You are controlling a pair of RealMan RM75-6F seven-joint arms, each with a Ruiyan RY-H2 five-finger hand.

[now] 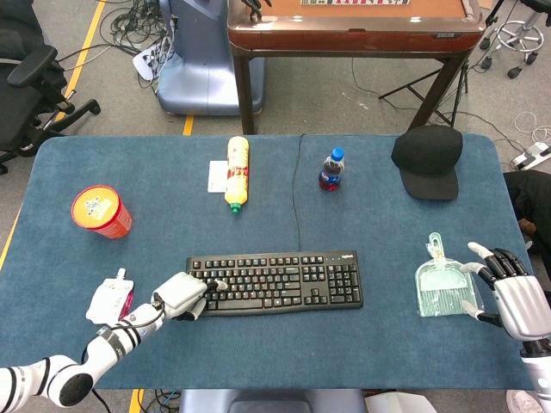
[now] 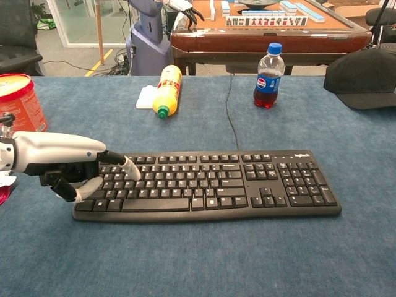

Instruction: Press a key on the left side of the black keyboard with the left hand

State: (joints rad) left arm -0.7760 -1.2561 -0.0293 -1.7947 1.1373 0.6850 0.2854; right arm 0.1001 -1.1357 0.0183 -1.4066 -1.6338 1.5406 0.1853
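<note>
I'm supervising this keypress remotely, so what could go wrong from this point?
The left hand has one finger stretched over the keyboard's left keys while the other fingers curl by its left edge; they might hit extra keys. A hard push could shift the keyboard and tug its cable.

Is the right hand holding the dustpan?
No, the right hand rests open beside the light green dustpan, fingers spread, gripping nothing.
</note>
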